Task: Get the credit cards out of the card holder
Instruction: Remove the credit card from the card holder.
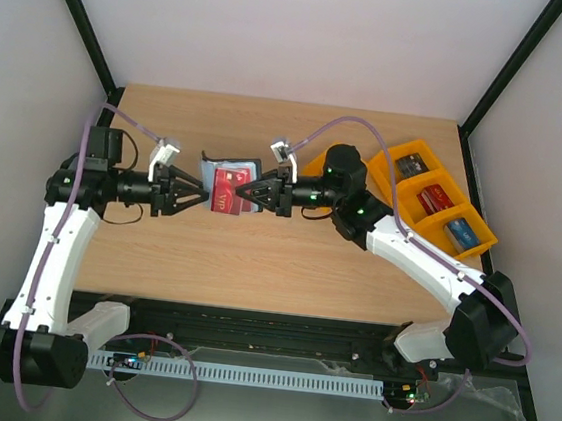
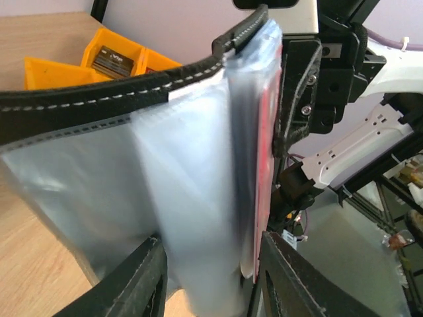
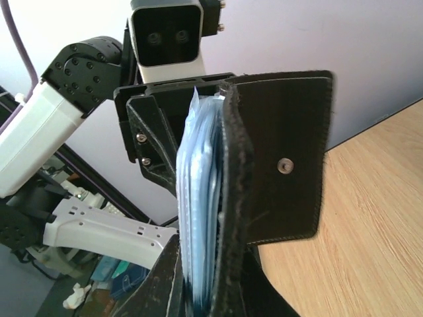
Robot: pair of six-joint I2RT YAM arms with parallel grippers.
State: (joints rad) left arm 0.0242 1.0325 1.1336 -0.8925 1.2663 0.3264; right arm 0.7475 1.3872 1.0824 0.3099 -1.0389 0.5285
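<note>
The card holder (image 1: 215, 171), a black wallet with pale clear pockets, hangs open above the table between both arms. A red credit card (image 1: 228, 193) shows in its pockets. My right gripper (image 1: 248, 192) is shut on its right side. In the right wrist view my right gripper (image 3: 211, 290) clamps the black cover (image 3: 291, 152) and the pale blue pockets (image 3: 198, 198) together. My left gripper (image 2: 211, 284) is open. Its fingers (image 2: 142, 277) straddle the clear pockets (image 2: 192, 198) and the red card's edge (image 2: 266, 165), with gaps on both sides.
Orange plastic trays (image 1: 433, 201) holding small items stand at the right of the table, and show at the back in the left wrist view as orange trays (image 2: 66, 69). Black frame posts rise at the back corners.
</note>
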